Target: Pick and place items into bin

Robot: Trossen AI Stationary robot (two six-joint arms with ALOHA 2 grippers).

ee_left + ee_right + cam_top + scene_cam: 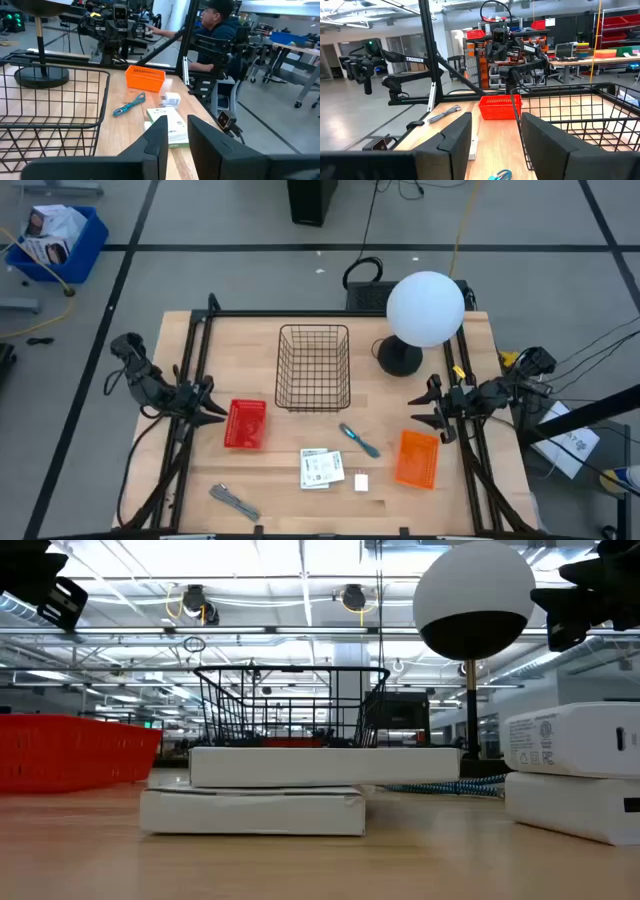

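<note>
nothing's in the wire bin [314, 366] yet. the flat card packets [321, 468] lie stacked near the front middle of the worktop [280, 505], a small white block [361, 481] just right of them, the bundled teal cable [359, 440] behind, the bundled grey cable front left. left claw [214, 409] and right claw [431, 411] both hang released at the side rails. i'd start with the chunky block, since the flat packets need a low edge pinch.
</note>
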